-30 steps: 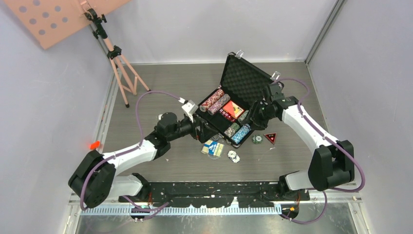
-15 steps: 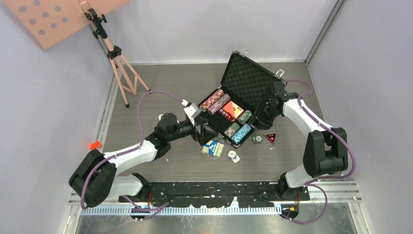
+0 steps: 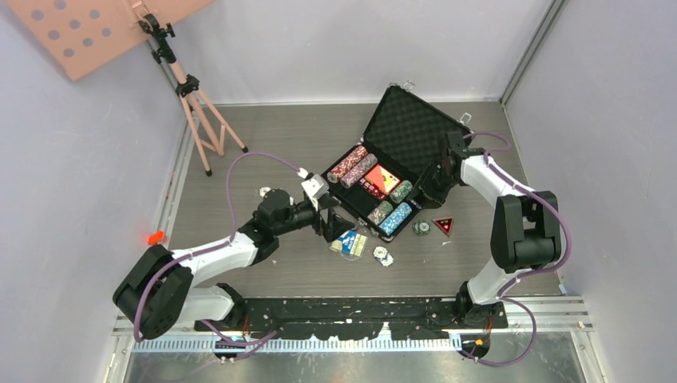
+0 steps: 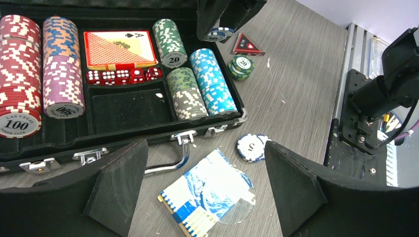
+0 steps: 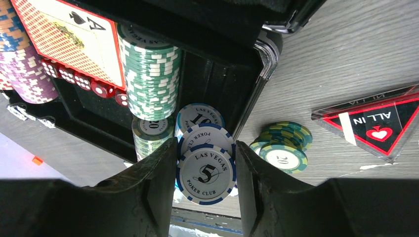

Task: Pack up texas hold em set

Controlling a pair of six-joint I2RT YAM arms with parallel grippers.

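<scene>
- Briefcase (image 3: pixel 409 128) lies open at 1 o'clock on the table (image 3: pixel 263 144), poker chips (image 3: pixel 352 166) inside.
- Right gripper (image 5: pixel 206 170) pinches a blue-white chip stack (image 5: pixel 206 143) at its 3 o'clock edge.
- Left gripper (image 4: pixel 205 163), spread wide, hovers over the blue deck (image 4: pixel 190 197) at 7 o'clock.

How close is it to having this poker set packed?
Partly there: rows of chips, the red deck and the dice sit in the open briefcase. The right gripper holds a blue-and-white chip stack; the left gripper hangs open near the blue deck. That deck, green chips, loose white chips and the ALL IN marker lie outside.
</scene>
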